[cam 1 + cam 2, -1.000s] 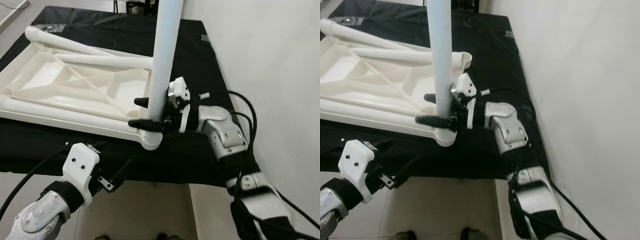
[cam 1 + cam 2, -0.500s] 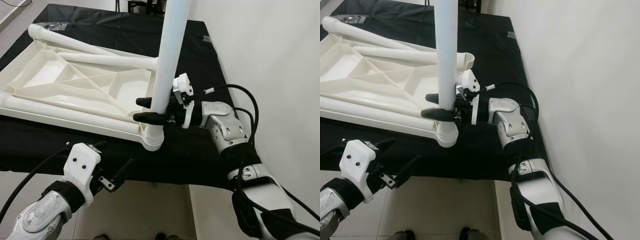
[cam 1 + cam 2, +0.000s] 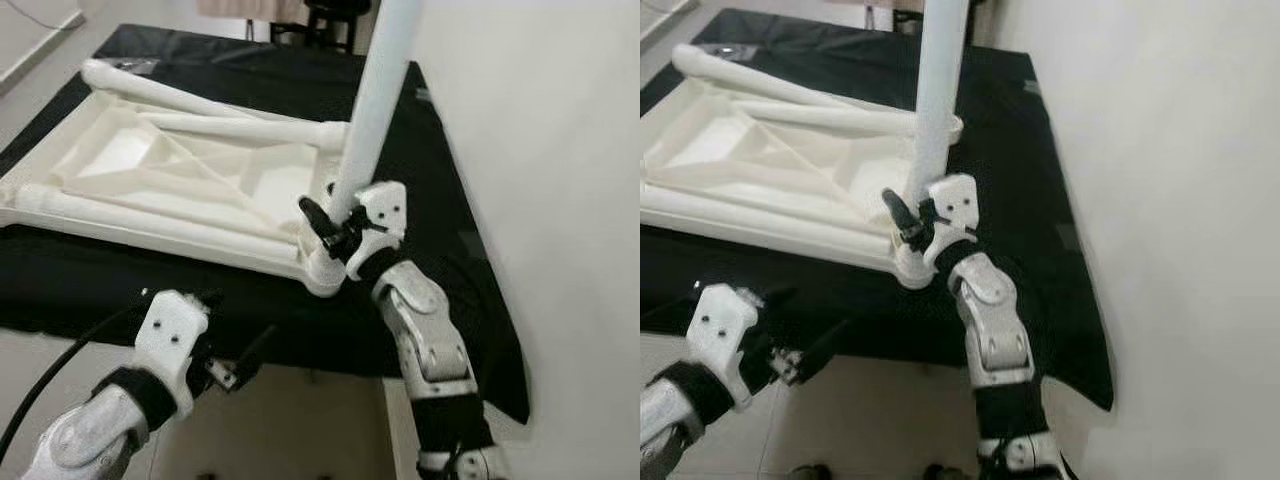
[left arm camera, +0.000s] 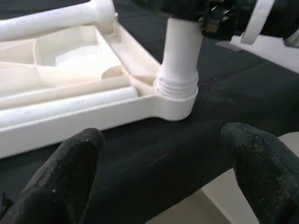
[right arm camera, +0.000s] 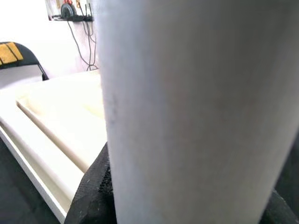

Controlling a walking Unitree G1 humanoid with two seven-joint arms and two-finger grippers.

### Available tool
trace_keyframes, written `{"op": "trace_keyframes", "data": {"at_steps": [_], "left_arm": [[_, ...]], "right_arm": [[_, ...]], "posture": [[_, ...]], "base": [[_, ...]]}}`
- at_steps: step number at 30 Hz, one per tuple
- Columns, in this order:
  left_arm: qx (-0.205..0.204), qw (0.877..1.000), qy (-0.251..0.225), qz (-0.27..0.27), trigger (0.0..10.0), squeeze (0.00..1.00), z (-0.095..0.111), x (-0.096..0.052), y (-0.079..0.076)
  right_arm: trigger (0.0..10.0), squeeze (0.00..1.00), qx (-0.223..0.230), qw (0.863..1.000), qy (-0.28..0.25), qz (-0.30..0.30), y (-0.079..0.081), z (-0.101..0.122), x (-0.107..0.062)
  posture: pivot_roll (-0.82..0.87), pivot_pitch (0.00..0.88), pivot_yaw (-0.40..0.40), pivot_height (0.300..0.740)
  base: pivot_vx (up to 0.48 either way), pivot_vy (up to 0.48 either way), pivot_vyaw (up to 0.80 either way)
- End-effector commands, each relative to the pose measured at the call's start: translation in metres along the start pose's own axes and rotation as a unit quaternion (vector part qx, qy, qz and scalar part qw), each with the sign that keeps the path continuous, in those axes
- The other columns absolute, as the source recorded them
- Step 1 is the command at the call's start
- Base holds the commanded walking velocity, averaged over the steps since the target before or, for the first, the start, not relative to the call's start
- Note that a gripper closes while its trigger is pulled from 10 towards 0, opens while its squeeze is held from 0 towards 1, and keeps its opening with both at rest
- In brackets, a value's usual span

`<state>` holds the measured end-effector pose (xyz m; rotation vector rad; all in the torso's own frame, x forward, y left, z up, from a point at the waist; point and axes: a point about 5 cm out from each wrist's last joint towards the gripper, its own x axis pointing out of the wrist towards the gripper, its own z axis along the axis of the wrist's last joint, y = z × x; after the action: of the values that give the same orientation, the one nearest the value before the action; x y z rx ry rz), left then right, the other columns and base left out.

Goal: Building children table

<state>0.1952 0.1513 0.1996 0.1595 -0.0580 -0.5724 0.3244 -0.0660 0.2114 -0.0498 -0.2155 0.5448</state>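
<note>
upright leg (image 3: 372, 110): top cut off by frame edge
right end effector (image 3: 328, 222): far finger hidden behind leg, grip not clear
head views: blurred, threads at corner socket (image 3: 325, 272) unreadable
underside panel (image 3: 150, 165): left edge cut off
right wrist view: leg (image 5: 196, 112) too close, blurred
tabletop (image 3: 440, 180): near edge partly hidden by arms
</note>
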Motion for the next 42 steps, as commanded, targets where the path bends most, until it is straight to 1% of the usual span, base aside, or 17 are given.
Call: {"op": "trace_keyframes", "data": {"at_steps": [1, 7, 8, 9, 10, 11, 15, 16, 17, 18, 20, 27, 29, 33, 34, 37, 42], "left_arm": [[-0.004, 1.000, 0.004, -0.015, 10.0, 0.00, -0.001, 0.001, -0.004], [-0.001, 1.000, 0.002, -0.009, 10.0, 0.00, 0.000, 0.000, -0.002], [0.000, 1.000, 0.003, -0.008, 10.0, 0.00, -0.001, 0.000, -0.001], [0.001, 1.000, 0.003, -0.008, 10.0, 0.00, -0.001, 0.000, -0.001], [0.001, 1.000, 0.003, -0.008, 10.0, 0.00, -0.001, 0.001, 0.000], [0.001, 1.000, 0.002, -0.009, 10.0, 0.00, -0.001, 0.001, 0.000], [0.001, 1.000, 0.001, -0.011, 10.0, 0.00, 0.000, 0.002, -0.001], [0.001, 1.000, 0.000, -0.010, 10.0, 0.00, 0.000, 0.002, -0.001], [0.001, 1.000, 0.000, -0.009, 10.0, 0.00, 0.000, 0.002, -0.001], [0.001, 1.000, 0.000, -0.009, 10.0, 0.00, 0.000, 0.002, -0.001], [0.002, 1.000, 0.000, -0.006, 10.0, 0.00, 0.000, 0.002, 0.000], [0.005, 1.000, 0.002, 0.000, 10.0, 0.00, 0.001, -0.002, 0.000], [0.006, 1.000, 0.004, 0.005, 10.0, 0.00, 0.002, -0.004, 0.000], [0.006, 1.000, 0.005, 0.008, 10.0, 0.00, 0.001, -0.005, 0.001], [0.006, 1.000, 0.005, 0.008, 10.0, 0.00, 0.001, -0.006, 0.000], [0.005, 1.000, 0.006, 0.008, 10.0, 0.00, 0.001, -0.006, 0.000], [0.003, 1.000, 0.004, 0.005, 10.0, 0.00, 0.001, -0.004, -0.001]], "right_arm": [[10.0, 0.00, -0.009, 0.995, 0.096, 0.014, 0.006, -0.038, -0.006], [10.0, 0.00, -0.002, 0.996, 0.084, 0.022, 0.000, -0.033, 0.001], [10.0, 0.00, -0.001, 0.996, 0.072, 0.043, 0.000, -0.030, 0.005], [10.0, 0.07, 0.011, 0.994, 0.057, 0.087, 0.004, -0.024, 0.008], [10.0, 1.00, 0.017, 0.990, 0.052, 0.133, 0.008, -0.020, 0.010], [10.0, 1.00, 0.017, 0.985, 0.043, 0.168, 0.008, -0.015, 0.012], [10.0, 1.00, 0.028, 0.980, 0.028, 0.194, 0.006, -0.004, 0.014], [10.0, 0.34, 0.026, 0.972, 0.017, 0.235, 0.002, 0.005, 0.015], [10.0, 0.00, 0.020, 0.955, 0.009, 0.297, 0.002, 0.012, 0.014], [10.0, 0.00, 0.020, 0.955, 0.009, 0.297, 0.002, 0.012, 0.014], [10.0, 0.00, 0.003, 0.925, 0.001, 0.380, -0.004, 0.022, 0.014], [10.0, 0.00, -0.017, 0.910, 0.014, 0.413, -0.025, 0.031, 0.024], [10.0, 0.00, -0.021, 0.902, 0.023, 0.431, -0.032, 0.031, 0.023], [10.0, 0.00, -0.023, 0.894, 0.030, 0.447, -0.036, 0.031, 0.023], [0.0, 0.00, -0.019, 0.889, 0.031, 0.456, -0.039, 0.032, 0.022], [0.0, 0.00, -0.012, 0.882, 0.031, 0.470, -0.043, 0.034, 0.022], [0.0, 0.00, -0.001, 0.888, 0.028, 0.459, -0.049, 0.031, 0.021]], "posture": [[0.12, 0.233, -0.141, 0.740], [0.12, 0.227, -0.144, 0.740], [0.12, 0.224, -0.141, 0.740], [0.12, 0.221, -0.138, 0.740], [0.12, 0.220, -0.137, 0.740], [0.12, 0.220, -0.137, 0.740], [0.12, 0.217, -0.140, 0.740], [0.13, 0.216, -0.145, 0.740], [0.14, 0.214, -0.147, 0.740], [0.14, 0.214, -0.147, 0.740], [0.14, 0.216, -0.146, 0.740], [0.19, 0.228, -0.151, 0.740], [0.20, 0.232, -0.159, 0.740], [0.20, 0.232, -0.159, 0.740], [0.19, 0.236, -0.161, 0.740], [0.19, 0.236, -0.159, 0.740], [0.18, 0.233, -0.157, 0.740]], "base": [[0.000, 0.000, 0.00], [0.000, 0.000, 0.00], [0.000, 0.000, 0.00], [0.000, 0.000, 0.00], [0.000, 0.000, 0.00], [0.000, 0.000, 0.00], [0.000, 0.000, 0.00], [0.000, 0.000, 0.00], [0.000, 0.000, 0.00], [0.000, 0.000, 0.00], [0.000, 0.000, 0.00], [0.000, 0.000, 0.00], [0.000, 0.000, 0.00], [0.000, 0.000, 0.00], [0.000, 0.000, 0.00], [0.000, 0.000, 0.00], [0.000, 0.000, 0.00]]}}
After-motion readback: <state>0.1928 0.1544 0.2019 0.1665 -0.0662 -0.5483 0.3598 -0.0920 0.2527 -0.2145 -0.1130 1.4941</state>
